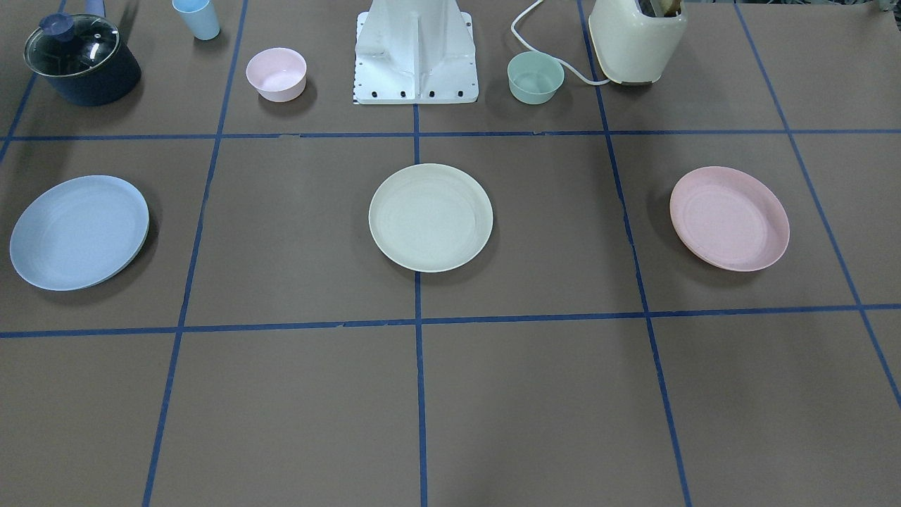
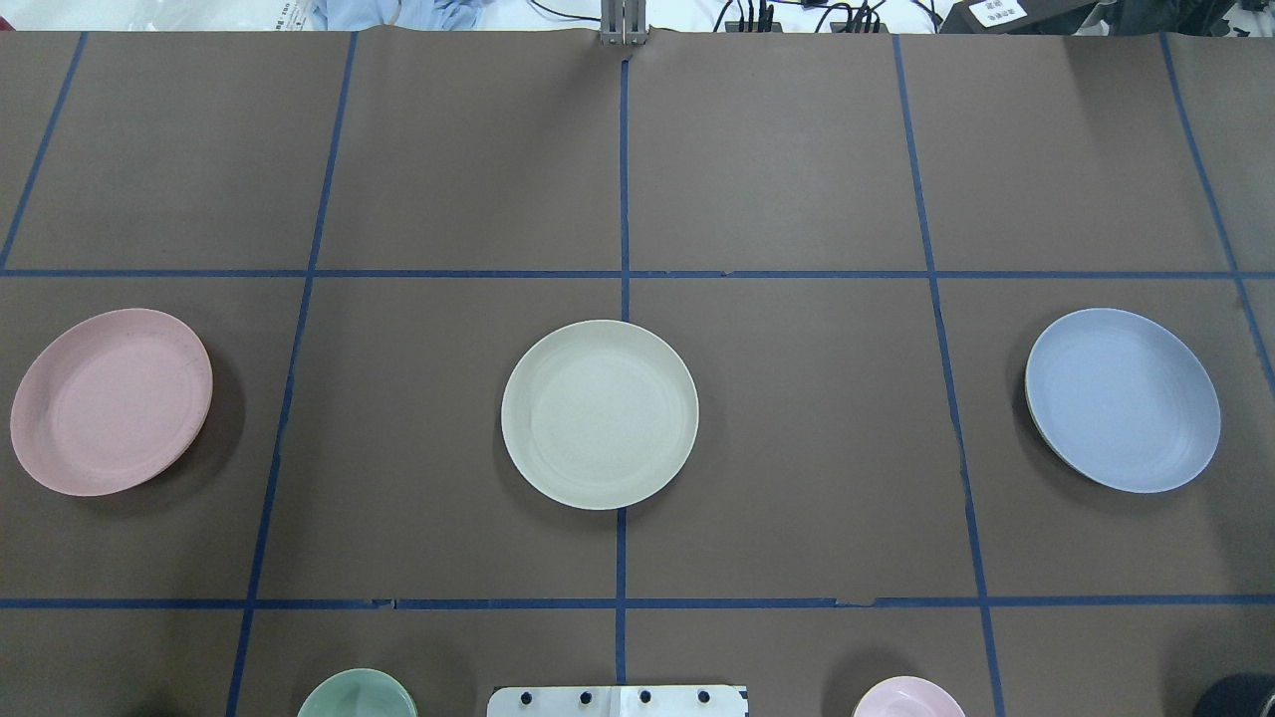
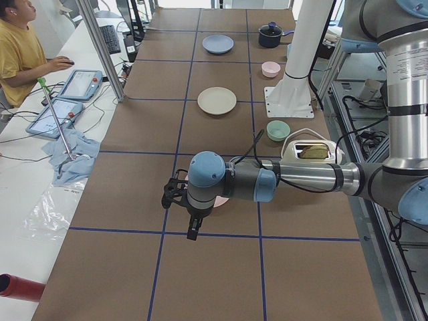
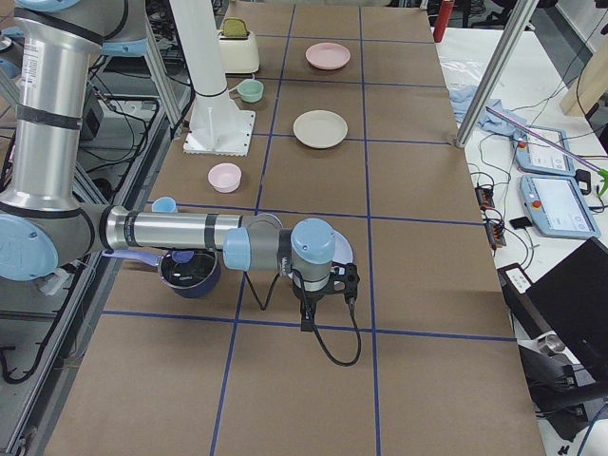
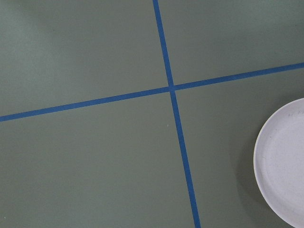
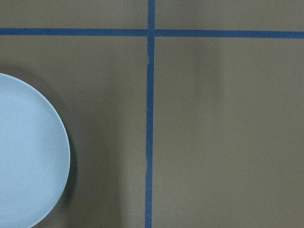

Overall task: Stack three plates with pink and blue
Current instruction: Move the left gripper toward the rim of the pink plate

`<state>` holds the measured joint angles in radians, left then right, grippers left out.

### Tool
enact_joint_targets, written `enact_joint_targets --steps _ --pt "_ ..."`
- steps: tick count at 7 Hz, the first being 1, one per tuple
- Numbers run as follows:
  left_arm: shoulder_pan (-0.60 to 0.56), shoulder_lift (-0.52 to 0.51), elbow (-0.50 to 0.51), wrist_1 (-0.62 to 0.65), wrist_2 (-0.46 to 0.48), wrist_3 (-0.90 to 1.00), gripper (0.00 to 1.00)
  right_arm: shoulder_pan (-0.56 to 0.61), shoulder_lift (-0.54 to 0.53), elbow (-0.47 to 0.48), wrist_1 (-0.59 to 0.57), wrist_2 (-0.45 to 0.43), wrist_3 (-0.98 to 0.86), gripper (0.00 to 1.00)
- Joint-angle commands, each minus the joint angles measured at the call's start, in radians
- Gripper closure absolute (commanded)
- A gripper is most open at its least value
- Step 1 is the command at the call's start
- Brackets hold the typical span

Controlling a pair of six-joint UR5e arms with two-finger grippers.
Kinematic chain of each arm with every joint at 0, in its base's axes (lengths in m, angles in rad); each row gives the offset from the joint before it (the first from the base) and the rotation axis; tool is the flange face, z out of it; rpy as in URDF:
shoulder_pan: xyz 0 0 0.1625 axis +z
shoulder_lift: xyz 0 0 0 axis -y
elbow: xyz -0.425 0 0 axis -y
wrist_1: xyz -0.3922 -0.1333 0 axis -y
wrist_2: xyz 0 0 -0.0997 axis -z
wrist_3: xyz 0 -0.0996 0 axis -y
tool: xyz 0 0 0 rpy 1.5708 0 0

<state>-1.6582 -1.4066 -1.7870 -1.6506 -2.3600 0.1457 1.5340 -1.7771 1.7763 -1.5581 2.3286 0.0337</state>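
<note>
— where are the plates?

— all three lie flat on the tabletop (image 2: 797,448), well apart: the cream plate (image 2: 599,413) in the middle, the pink plate (image 2: 110,400) on my left, the blue plate (image 2: 1123,398) on my right. nothing is stacked yet.

— and your end effectors?

— my left end effector (image 3: 172,195) hangs above the tabletop near the pink plate, and my right end effector (image 4: 344,281) hangs near the blue one. i cannot tell from the side views whether either is spread or pressed together.

— what worries you?

— the rims are low and sit close to the tabletop. a shallow pinch could slip, or shove a plate sideways instead of lifting it. if both arms carry to the cream plate together, they could meet over the middle.
</note>
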Motion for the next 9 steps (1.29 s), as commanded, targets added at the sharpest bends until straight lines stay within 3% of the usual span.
enact_joint_targets --steps 1,4,5,6,7,9 --pt "0.000 0.002 -0.041 -0.002 -0.002 0.002 0.00 -0.001 0.002 0.000 0.001 0.000 0.002 0.00" --pt "0.003 0.002 -0.071 -0.125 -0.004 -0.008 0.00 -0.005 0.004 0.083 0.094 0.005 -0.002 0.00" --pt "0.005 -0.002 -0.065 -0.187 0.004 -0.003 0.00 -0.008 0.005 0.083 0.221 0.020 0.012 0.00" --pt "0.005 -0.021 -0.049 -0.331 0.004 -0.008 0.00 -0.008 0.004 0.062 0.386 0.014 0.015 0.00" --pt "0.006 -0.023 -0.005 -0.456 0.002 -0.009 0.00 -0.011 0.005 0.020 0.473 0.021 0.017 0.00" --pt "0.017 -0.118 0.242 -0.717 -0.007 -0.065 0.00 -0.015 0.024 -0.024 0.506 0.028 0.031 0.00"
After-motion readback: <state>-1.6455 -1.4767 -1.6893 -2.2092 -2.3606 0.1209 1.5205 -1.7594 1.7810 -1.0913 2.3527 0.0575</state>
